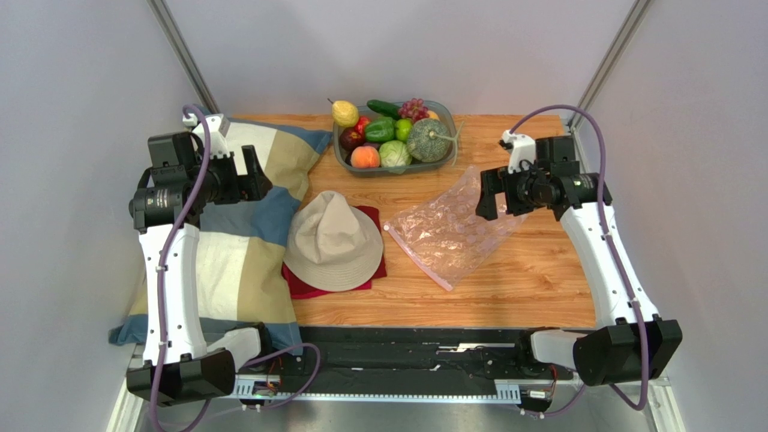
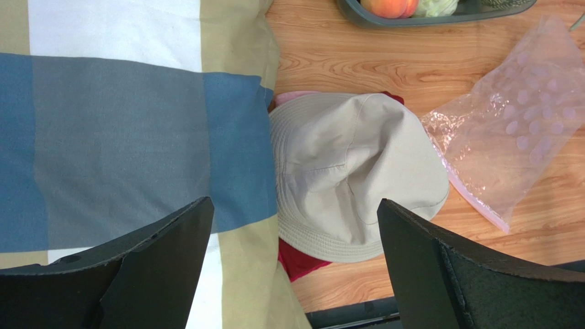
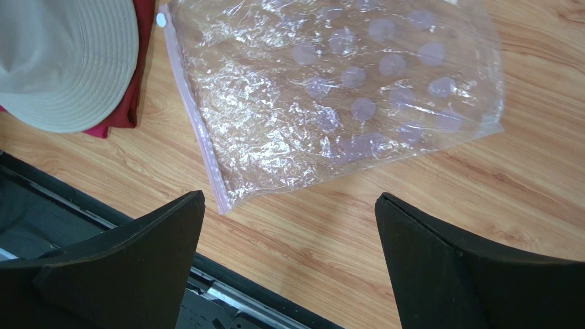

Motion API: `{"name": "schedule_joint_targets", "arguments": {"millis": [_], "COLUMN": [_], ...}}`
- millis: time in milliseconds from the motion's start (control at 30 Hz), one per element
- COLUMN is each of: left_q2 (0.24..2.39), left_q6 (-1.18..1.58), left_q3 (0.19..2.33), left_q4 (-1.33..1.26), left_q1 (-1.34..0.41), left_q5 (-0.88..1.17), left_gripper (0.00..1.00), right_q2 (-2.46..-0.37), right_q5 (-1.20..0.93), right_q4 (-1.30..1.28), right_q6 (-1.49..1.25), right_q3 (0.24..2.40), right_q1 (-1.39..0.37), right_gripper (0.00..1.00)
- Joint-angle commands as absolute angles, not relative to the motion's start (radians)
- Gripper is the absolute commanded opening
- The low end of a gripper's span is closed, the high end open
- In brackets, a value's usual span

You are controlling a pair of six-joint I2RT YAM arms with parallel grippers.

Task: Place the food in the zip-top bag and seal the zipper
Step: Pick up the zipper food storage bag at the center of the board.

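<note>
The food (image 1: 394, 139), a pile of colourful fruits and vegetables, lies in a grey bowl (image 1: 341, 153) at the back centre. The zip-top bag (image 1: 451, 229) lies flat and empty on the wooden table, right of centre. Its pale pink zipper (image 1: 416, 258) runs along the near-left edge. In the right wrist view the bag (image 3: 329, 89) and zipper (image 3: 196, 130) lie just beyond my right gripper (image 3: 290, 197), which is open and empty above bare wood. My left gripper (image 2: 294, 203) is open and empty, hovering over the pillow's edge and the hat. In the left wrist view the bag (image 2: 515, 130) is at the right.
A beige bucket hat (image 1: 333, 238) rests on a red cloth (image 1: 374, 270) at the table's centre, left of the bag. A large plaid pillow (image 1: 243, 225) covers the left side under the left arm. Grey walls enclose the table; a black rail (image 1: 406, 346) runs along its near edge.
</note>
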State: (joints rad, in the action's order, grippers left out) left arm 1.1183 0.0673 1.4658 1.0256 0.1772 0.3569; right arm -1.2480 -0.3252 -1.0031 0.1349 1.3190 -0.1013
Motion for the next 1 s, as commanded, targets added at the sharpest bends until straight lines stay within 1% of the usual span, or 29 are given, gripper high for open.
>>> {"name": "schedule_joint_targets", "arguments": {"millis": [0, 233, 367, 500, 533, 767, 867, 967], "left_q2": [1.114, 1.094, 1.078, 1.072, 1.075, 1.085, 1.075, 1.065], "left_q6": [0.084, 0.074, 0.06, 0.054, 0.046, 0.043, 0.032, 0.011], "left_q3": [1.486, 1.488, 1.482, 1.453, 1.451, 1.442, 1.43, 1.41], "left_q4": [1.006, 1.005, 1.009, 1.011, 1.023, 1.032, 1.029, 1.026], "left_q1": [0.178, 0.176, 0.178, 0.179, 0.178, 0.178, 0.178, 0.178], "left_q5": [0.38, 0.356, 0.371, 0.345, 0.353, 0.417, 0.466, 0.515], "left_gripper": [0.99, 0.99, 0.99, 0.99, 0.99, 0.99, 0.99, 0.99], "right_q2": [-1.275, -1.353, -1.442, -1.589, -1.642, -1.816, -1.833, -1.792], "right_q5": [-0.273, -0.082, -0.005, -0.002, 0.033, 0.087, 0.087, 0.048], "right_q4": [-0.931, -0.838, -0.793, -0.831, -0.827, -0.752, -0.736, -0.739], "right_q6": [0.207, 0.288, 0.334, 0.367, 0.373, 0.429, 0.48, 0.534], "right_q3": [1.282, 1.206, 1.218, 1.31, 1.324, 1.402, 1.427, 1.445], "right_q1": [-0.214, -0.429, -0.535, -0.569, -0.571, -0.575, -0.583, -0.591], "right_gripper": [1.0, 1.0, 1.0, 1.0, 1.0, 1.0, 1.0, 1.0]}}
